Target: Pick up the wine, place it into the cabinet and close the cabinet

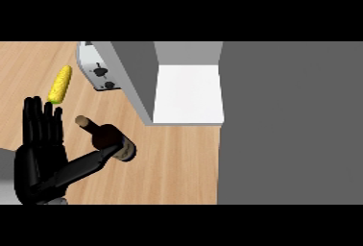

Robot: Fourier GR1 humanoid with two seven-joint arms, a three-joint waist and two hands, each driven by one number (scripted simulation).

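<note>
The wine bottle (106, 136) is dark brown and sits on the wooden counter (177, 163), its neck pointing to the upper left. My left hand (41, 158) is at the left edge, open with fingers straight up. Its thumb stretches right and its tip meets the bottle's lower end. The cabinet (188, 93) stands open just right of and beyond the bottle, showing a white inside. Its grey door (135, 77) is swung out on the right side. My right hand does not show.
A yellow corn cob (60, 85) lies on the counter above my left hand. A silver toaster (99, 72) stands left of the cabinet. A broad grey panel (291, 120) fills the right side of the view.
</note>
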